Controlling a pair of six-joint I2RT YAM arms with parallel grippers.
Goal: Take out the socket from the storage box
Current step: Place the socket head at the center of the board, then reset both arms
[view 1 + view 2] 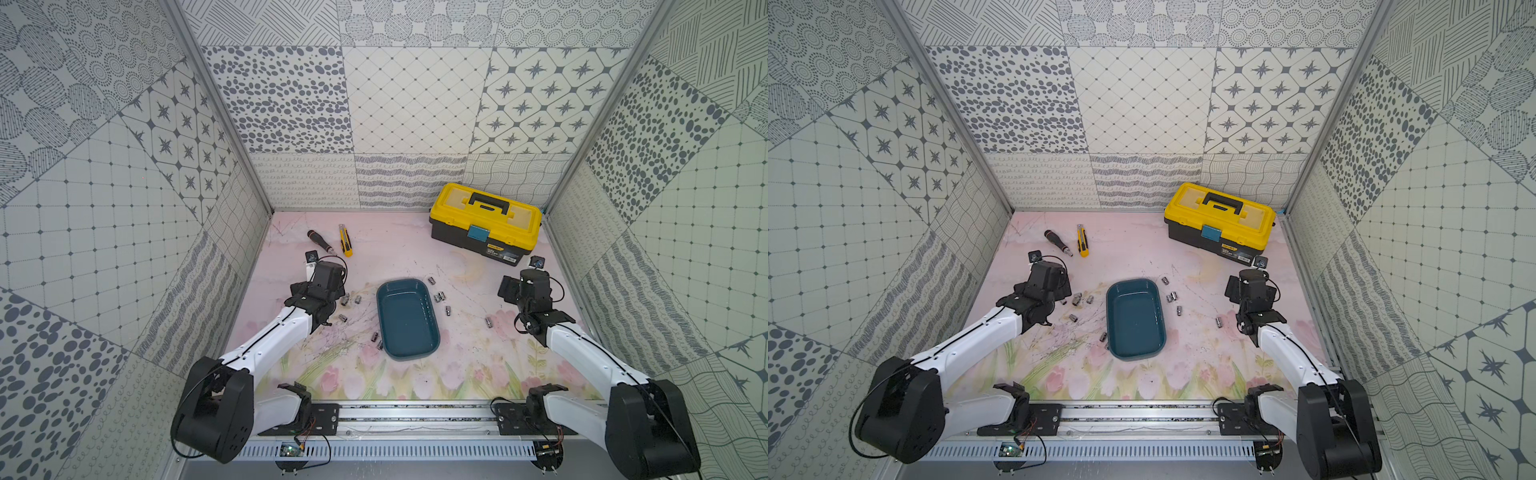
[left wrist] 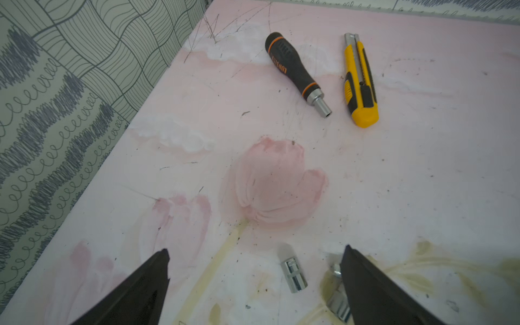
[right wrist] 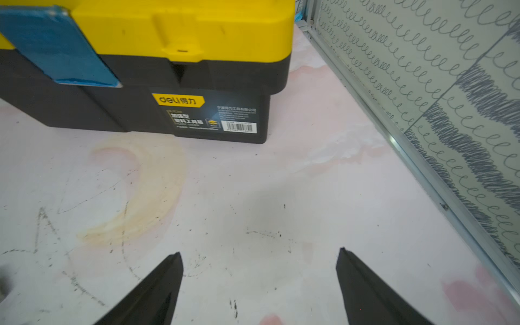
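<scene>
The storage box (image 1: 407,318) (image 1: 1136,318) is a lidless teal tub at the middle of the mat, and its floor shows bare in both top views. Several small chrome sockets lie on the mat on either side of it, such as one socket (image 1: 345,299) to its left and another socket (image 1: 448,310) to its right. My left gripper (image 2: 256,248) is open left of the box, low over the mat. A socket (image 2: 293,274) on the mat below shows between its fingers, and a second socket (image 2: 339,305) is partly hidden behind one finger. My right gripper (image 3: 260,251) is open over bare mat, right of the box.
A yellow-lidded black toolbox (image 1: 486,222) (image 3: 168,42) stands shut at the back right, just beyond my right gripper. A black screwdriver handle (image 1: 320,242) (image 2: 295,71) and a yellow utility knife (image 1: 345,240) (image 2: 360,81) lie at the back left. Patterned walls close in three sides.
</scene>
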